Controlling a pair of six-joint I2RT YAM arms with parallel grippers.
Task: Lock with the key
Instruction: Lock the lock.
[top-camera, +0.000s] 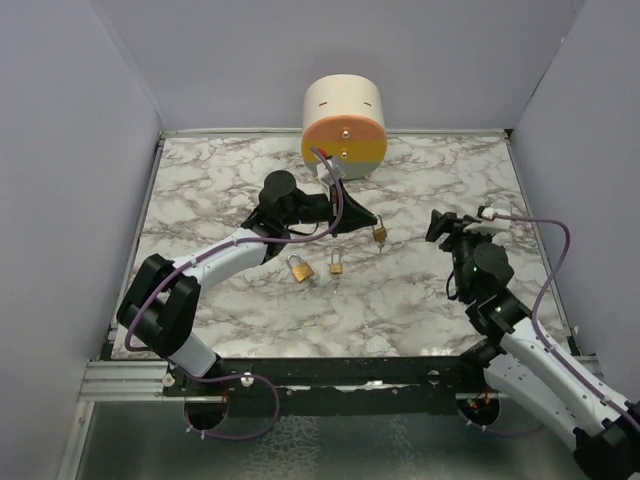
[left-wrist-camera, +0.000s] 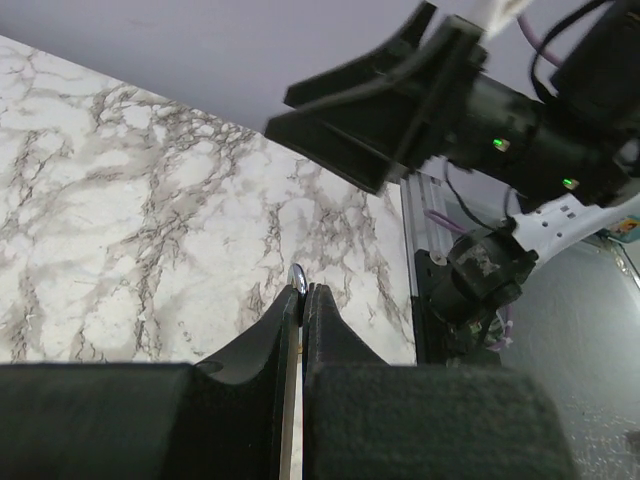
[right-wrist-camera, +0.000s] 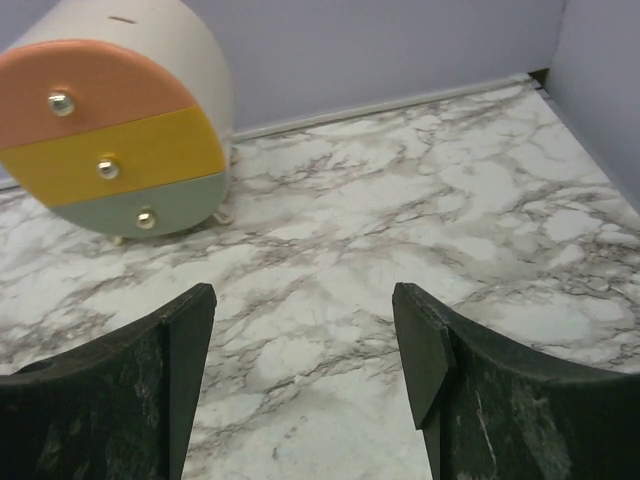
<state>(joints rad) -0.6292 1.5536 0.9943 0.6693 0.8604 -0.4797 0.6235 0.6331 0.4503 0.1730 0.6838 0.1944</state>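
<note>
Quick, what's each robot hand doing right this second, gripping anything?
Left hand: closed, pinching the silver shackle of a padlock.
Right hand: open, holding nothing.

The drawer unit (top-camera: 343, 125) stands at the back middle of the table (top-camera: 200, 190). In front of it, near the centre, lie the first padlock (top-camera: 299, 268) and, just to its right, the second padlock (top-camera: 336, 266). The third padlock (top-camera: 380, 234) hangs in the air to the right, at the tip of the left gripper (top-camera: 368, 222), which pinches its shackle (left-wrist-camera: 297, 279); the right gripper (top-camera: 440, 226) hangs farther right.
</note>
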